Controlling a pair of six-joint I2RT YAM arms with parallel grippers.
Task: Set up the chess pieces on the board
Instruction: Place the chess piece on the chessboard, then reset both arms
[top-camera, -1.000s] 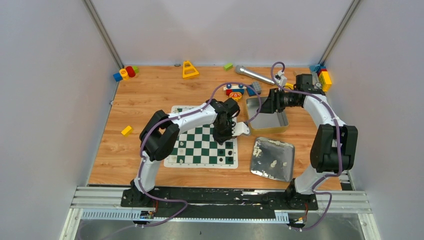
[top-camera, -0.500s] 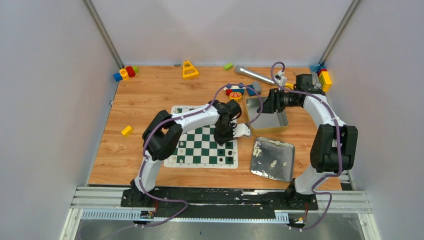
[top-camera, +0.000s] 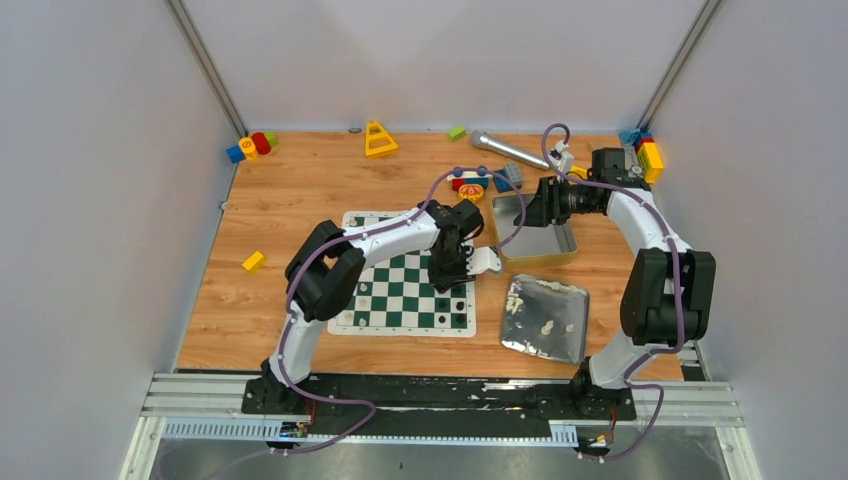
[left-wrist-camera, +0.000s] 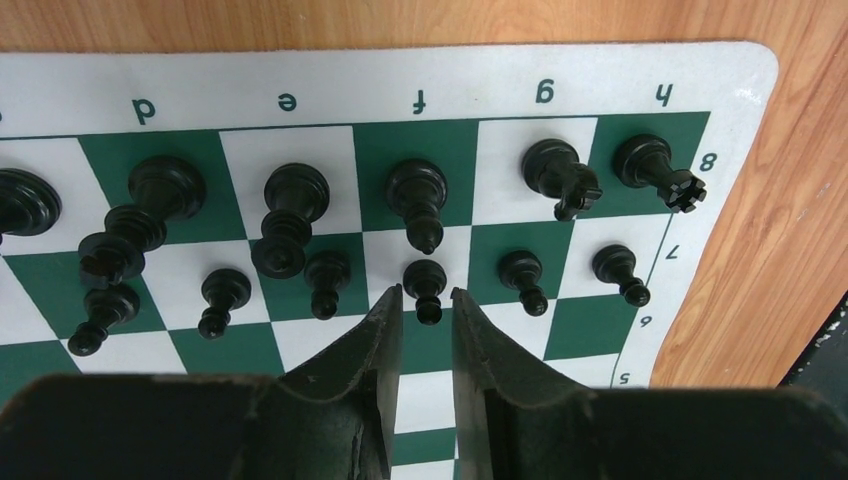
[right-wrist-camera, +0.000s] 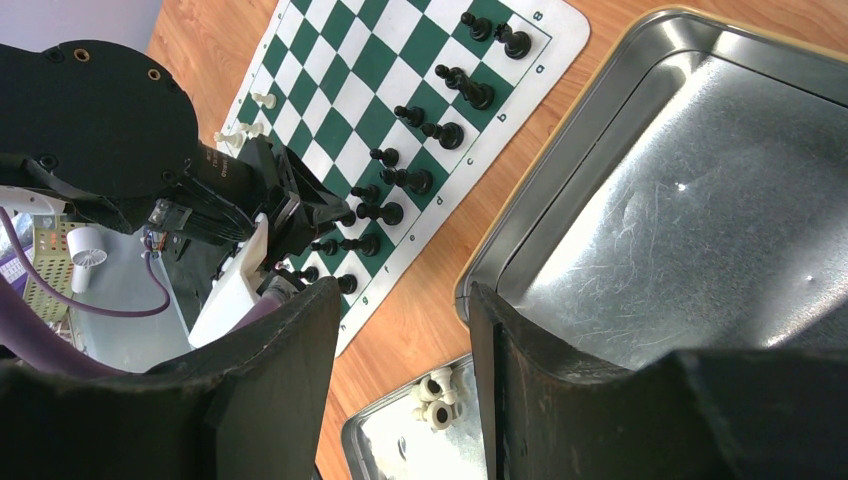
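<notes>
Flat tray (top-camera: 562, 298) on the tabletop (top-camera: 290, 200), just right of the board's (top-camera: 392, 283) near right corner. A few cream pieces (top-camera: 546, 327) lie loose in it.

On the board, black pieces (left-wrist-camera: 290, 190) stand in two rows along its right edge. All those in the left wrist view are upright. At least two cream pieces (right-wrist-camera: 262, 99) stand on the opposite side.

Left tool (left-wrist-camera: 426, 300) is low over the board's right edge, released. Its fingers are slightly parted either side of a black pawn (left-wrist-camera: 427, 278) in the f file, second row in. A thin gap shows on each side, with no contact seen.

Deep tin (top-camera: 540, 250) sits just beyond the board's far right corner, tilted to the board's edges.

Right tool (right-wrist-camera: 405, 295) hangs over the tin's left part, fingers spread, nothing between them.

A yellow block (top-camera: 253, 261) lies left of the board. More toy blocks (top-camera: 250, 146) lie well beyond it, at the far edge.
</notes>
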